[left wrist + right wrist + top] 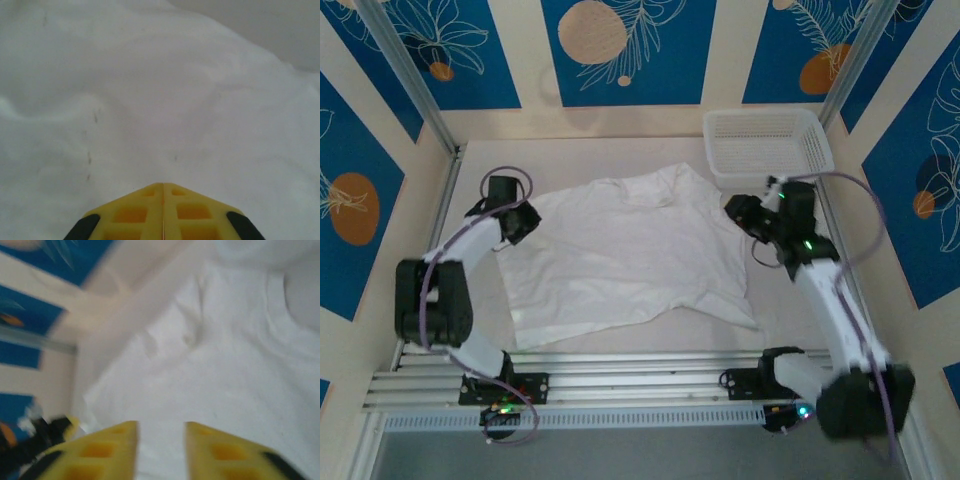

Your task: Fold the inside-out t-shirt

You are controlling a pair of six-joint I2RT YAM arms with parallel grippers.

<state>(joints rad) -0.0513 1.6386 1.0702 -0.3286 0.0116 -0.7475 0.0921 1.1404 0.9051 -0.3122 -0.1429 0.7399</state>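
There is one t-shirt (630,255), one basket (770,173) just beyond the right pincer (732,208), one worktop (590,165), and two pincers, the left pincer (527,218) across the t-shirt from the right.

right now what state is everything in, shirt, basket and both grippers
t-shirt, spread open on the table, wrinkled, not folded yet
left gripper, shut, at the shirt's left edge; a pinch of cloth can't be confirmed
right gripper, jaws apart, over the shirt's right side, view blurred
basket, upright at the far right corner, nothing visible inside
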